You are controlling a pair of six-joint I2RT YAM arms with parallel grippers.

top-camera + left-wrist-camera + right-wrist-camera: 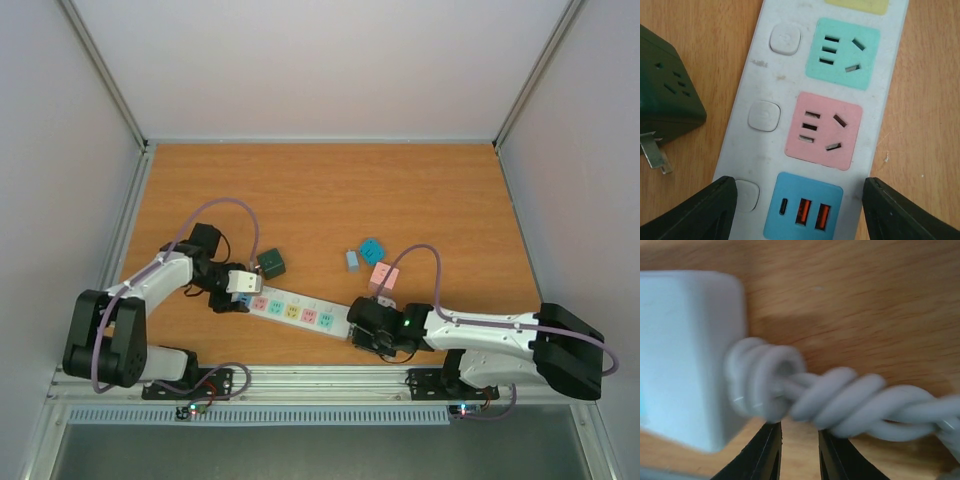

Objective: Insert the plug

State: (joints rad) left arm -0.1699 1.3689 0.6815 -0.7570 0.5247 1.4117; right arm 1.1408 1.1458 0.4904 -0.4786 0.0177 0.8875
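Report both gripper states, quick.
Left gripper: open, astride the power strip.
Right gripper: nearly closed at the white cord; hold cannot be told.

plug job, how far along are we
Done: nothing inserted; the power strip shows bare sockets. In hand: the left gripper straddles its USB end; the right gripper sits narrowed at the coiled cord, grip unclear. Left: grasp the green plug beside it, or another, and insert it.

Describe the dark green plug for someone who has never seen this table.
On the wooden table lies a long white power strip. Beside its left end, on the far side, sits a cube-shaped plug. Unlike the teal cube and pink cube further right, it is dark green.
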